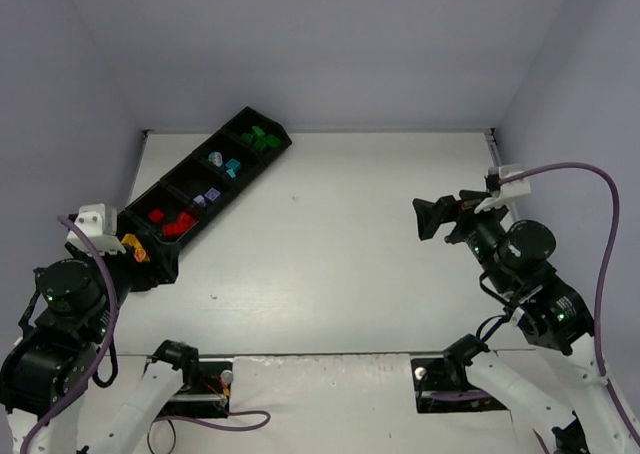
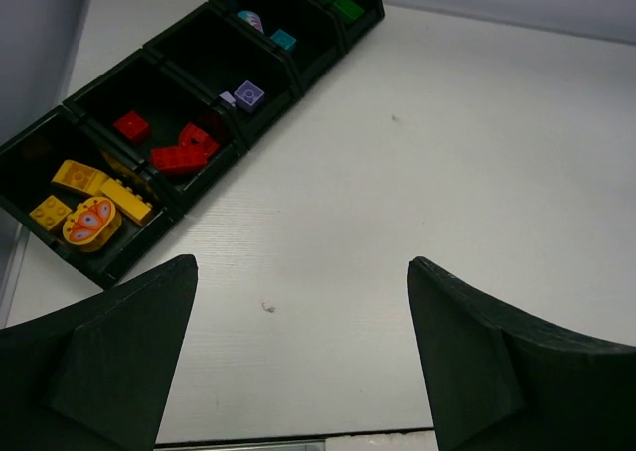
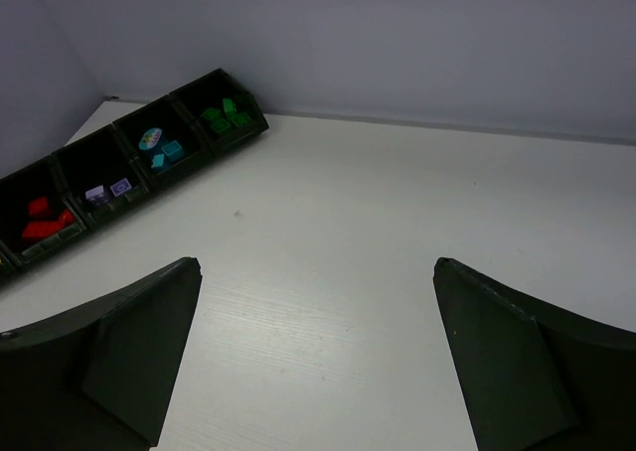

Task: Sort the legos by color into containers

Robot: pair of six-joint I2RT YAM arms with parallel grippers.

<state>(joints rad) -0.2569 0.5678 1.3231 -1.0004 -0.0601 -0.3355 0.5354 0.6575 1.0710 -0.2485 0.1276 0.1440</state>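
Observation:
The containers are compartments of one long black tray (image 1: 240, 189) lying diagonally at the table's back left. Legos lie sorted inside them: green (image 1: 262, 137), teal (image 1: 226, 164), lilac (image 1: 208, 196), red (image 1: 172, 221), and yellow and orange (image 2: 91, 201) at the near end. My left gripper (image 2: 302, 262) is open over bare table, to the right of the tray's near end, with nothing between its fingers. Far from the tray, my right gripper (image 1: 428, 219) hangs above the table's right side. It is open and empty too, and it points left toward the tray (image 3: 149, 173).
Grey walls close the table in at the back and on both sides. The left arm's wrist and its cable (image 1: 100, 304) sit close to the tray's near end. The table's near edge (image 2: 378, 436) shows just below the left fingers.

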